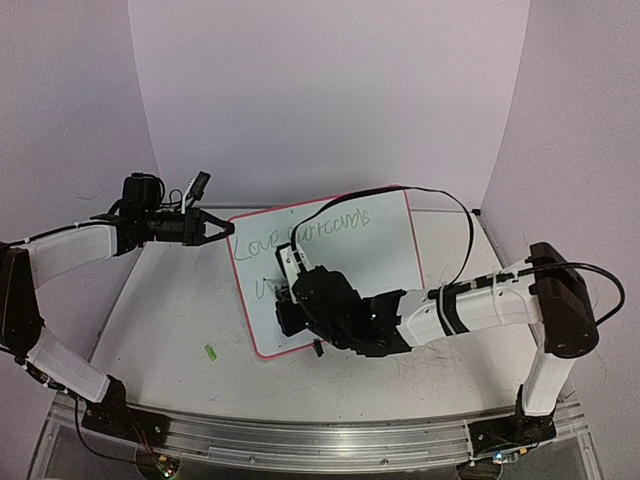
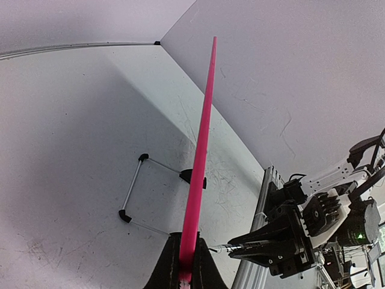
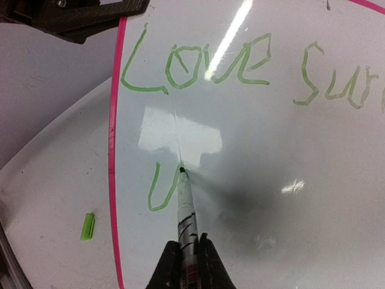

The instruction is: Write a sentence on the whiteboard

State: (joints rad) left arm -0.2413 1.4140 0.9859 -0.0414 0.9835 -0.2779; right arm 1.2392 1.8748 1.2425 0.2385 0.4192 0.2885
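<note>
The whiteboard (image 1: 390, 250), at the middle of the table (image 1: 170, 330), is pinched at its far-left corner by the left gripper (image 2: 187, 259). A marker (image 3: 185, 205), clamped in the right gripper (image 3: 187, 259), is pressed at the second line of the sentence (image 3: 198, 63); light, steady pressure is advised.

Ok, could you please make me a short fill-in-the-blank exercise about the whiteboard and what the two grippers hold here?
1. The first word on the whiteboard reads ____.
2. The right gripper is shut on a ____, its tip touching the board.
3. The left gripper is shut on the board's ____ rim.
4. The lettering is ____ in colour.
Missing words: Love; marker; pink; green.
</note>
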